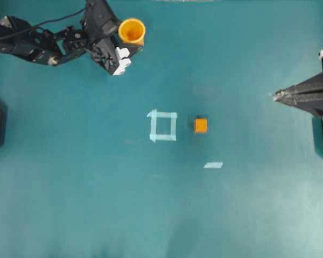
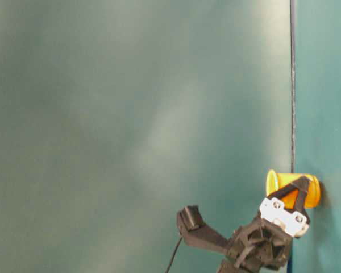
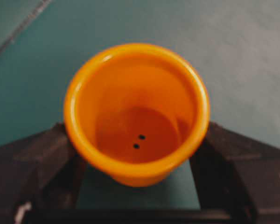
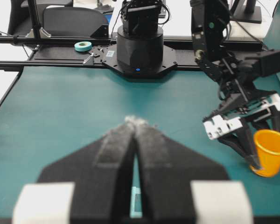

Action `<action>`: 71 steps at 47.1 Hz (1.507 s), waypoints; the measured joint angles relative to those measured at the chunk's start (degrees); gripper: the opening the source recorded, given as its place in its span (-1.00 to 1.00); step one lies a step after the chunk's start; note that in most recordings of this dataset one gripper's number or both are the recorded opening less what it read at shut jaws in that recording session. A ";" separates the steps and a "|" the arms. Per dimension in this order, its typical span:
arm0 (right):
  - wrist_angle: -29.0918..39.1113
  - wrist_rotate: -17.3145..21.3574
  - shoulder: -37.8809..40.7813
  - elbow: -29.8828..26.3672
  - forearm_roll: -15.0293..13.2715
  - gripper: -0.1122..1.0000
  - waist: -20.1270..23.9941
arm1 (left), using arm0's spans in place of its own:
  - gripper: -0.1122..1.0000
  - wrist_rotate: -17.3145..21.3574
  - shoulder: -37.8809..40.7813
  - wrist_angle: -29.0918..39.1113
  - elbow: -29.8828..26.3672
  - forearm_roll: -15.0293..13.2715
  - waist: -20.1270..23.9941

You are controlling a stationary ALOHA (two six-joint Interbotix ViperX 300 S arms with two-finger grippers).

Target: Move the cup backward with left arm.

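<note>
The orange-yellow cup [image 1: 132, 30] stands upright near the back edge of the teal table, left of centre. My left gripper [image 1: 128, 44] reaches in from the left, and its two black fingers press against opposite sides of the cup. In the left wrist view the cup [image 3: 137, 116] fills the space between the fingers [image 3: 42, 158], and its darker inside shows. The right wrist view shows the cup [image 4: 270, 151] at the far right, straddled by the left gripper [image 4: 263, 156]. My right gripper [image 1: 274, 95] rests shut at the right edge, far from the cup.
A small orange cube [image 1: 201, 125] sits mid-table beside a square of pale tape [image 1: 162, 126]. A loose tape strip [image 1: 213, 165] lies in front of the cube. The table's back edge lies just behind the cup. The left arm's base [image 4: 140, 46] stands across the table.
</note>
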 measured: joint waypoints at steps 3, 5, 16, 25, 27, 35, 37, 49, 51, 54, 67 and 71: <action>0.00 0.00 0.00 0.00 0.00 -0.80 0.00 | 0.32 0.70 0.62 1.05 -1.14 0.00 0.26; 0.00 0.00 0.00 0.00 0.00 -0.80 0.00 | 0.32 1.32 1.05 1.85 -1.85 0.00 0.53; -0.09 0.00 0.00 -0.09 0.00 -0.80 0.00 | 0.32 1.49 1.76 2.90 -2.64 0.00 3.69; 0.00 0.00 0.09 -0.09 0.00 -0.80 0.00 | 0.32 1.49 1.76 2.90 -2.72 0.00 5.10; 0.00 0.00 0.09 -0.09 0.00 -0.80 0.00 | 0.32 1.49 1.67 2.90 -2.81 0.00 5.10; 0.00 0.00 0.09 -0.09 0.00 -0.80 0.00 | 0.32 1.49 1.76 2.90 -2.90 0.09 5.36; -0.09 0.00 0.00 -0.18 0.00 -0.80 0.00 | 0.32 1.49 1.76 2.90 -2.90 0.00 5.45; 0.00 -0.09 0.09 -0.09 0.00 -0.80 0.00 | 0.32 1.41 1.76 2.90 -2.90 0.00 5.45; 0.00 -0.09 0.09 -0.18 0.00 -0.80 0.00 | 0.32 1.41 1.76 2.90 -2.90 0.09 5.45; 0.00 -0.09 0.09 -0.18 0.00 -0.80 0.00 | 0.32 1.14 1.76 2.90 -2.90 0.09 5.62; 0.00 -0.09 0.09 -0.26 0.00 -0.80 -0.09 | 0.32 1.05 1.76 2.81 -2.90 0.00 5.89; 0.00 -0.09 0.00 -0.26 0.00 -0.80 0.00 | 0.32 1.05 1.85 2.72 -2.90 0.09 5.89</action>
